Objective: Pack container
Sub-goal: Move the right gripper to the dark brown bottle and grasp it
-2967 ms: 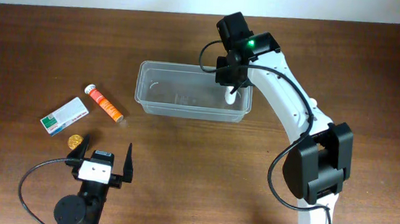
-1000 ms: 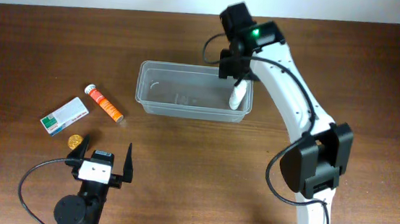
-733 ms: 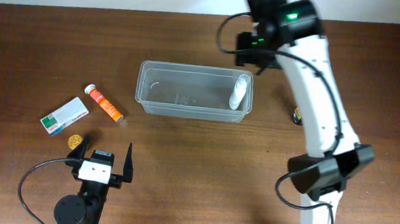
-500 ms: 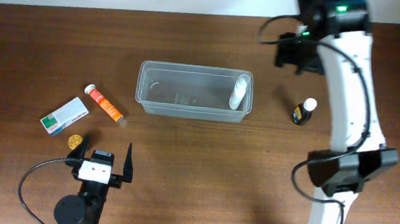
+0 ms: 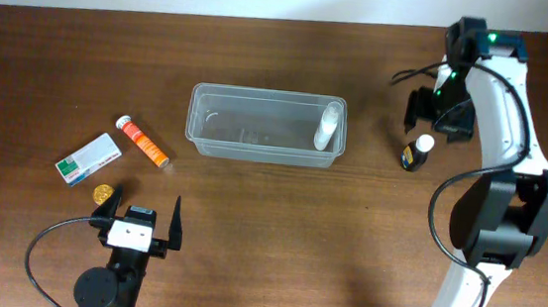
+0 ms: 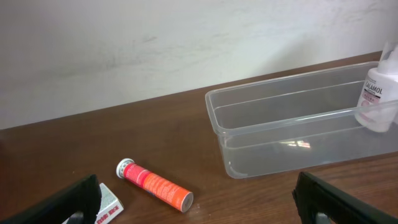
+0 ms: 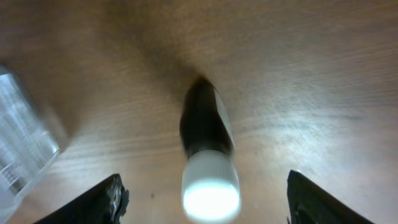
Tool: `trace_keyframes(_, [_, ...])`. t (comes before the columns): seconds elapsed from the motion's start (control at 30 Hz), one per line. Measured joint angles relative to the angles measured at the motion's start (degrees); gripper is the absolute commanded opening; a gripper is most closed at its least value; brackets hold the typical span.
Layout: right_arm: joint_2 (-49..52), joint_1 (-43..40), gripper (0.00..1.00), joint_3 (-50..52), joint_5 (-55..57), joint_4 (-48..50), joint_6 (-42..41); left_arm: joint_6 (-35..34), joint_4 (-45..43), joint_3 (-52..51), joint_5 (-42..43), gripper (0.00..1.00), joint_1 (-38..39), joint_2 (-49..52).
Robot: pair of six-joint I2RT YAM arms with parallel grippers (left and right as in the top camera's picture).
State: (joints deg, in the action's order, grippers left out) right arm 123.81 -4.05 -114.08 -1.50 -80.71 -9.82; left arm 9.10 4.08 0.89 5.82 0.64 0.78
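Note:
The container [image 5: 255, 148], a clear rectangular tub, sits mid-table. A white bottle [image 5: 328, 125] leans upright at its right end and shows in the left wrist view as a labelled white bottle [image 6: 378, 93] inside the container [image 6: 280, 146]. Right of the tub stands a small dark bottle with a white cap [image 5: 415, 152]. My right gripper [image 5: 434, 123] hovers just over it, open; in the wrist view the dark bottle [image 7: 208, 146] stands between the spread fingers [image 7: 93, 202] of my right gripper [image 7: 205, 208], touching neither. My left gripper [image 5: 139, 223] rests open near the front edge.
An orange tube [image 5: 143, 142], a white-and-green box [image 5: 88, 158] and a small gold round thing [image 5: 101, 193] lie left of the tub. The left wrist view shows the orange tube [image 6: 155, 185] and box [image 6: 107, 202] ahead. The container's corner [image 7: 18, 143] is at the right wrist's left.
My right arm has swung from the tub's right end to over the small dark bottle, leaving the white bottle in the tub, and its jaws have spread wider. The left arm is still.

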Motion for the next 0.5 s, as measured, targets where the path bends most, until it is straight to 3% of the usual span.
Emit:
trace_keyframes(0.2, [0.0,-0.24,0.73,9.99,-0.85,8.48,1.05,0.0,0.0,0.0,0.0,0.99,0.0,0.02])
trace_keyframes(0.5, [-0.02,-0.48,0.39,16.17,-1.22,13.68,1.27,0.0,0.0,0.0,0.0,0.99,0.0,0.02])
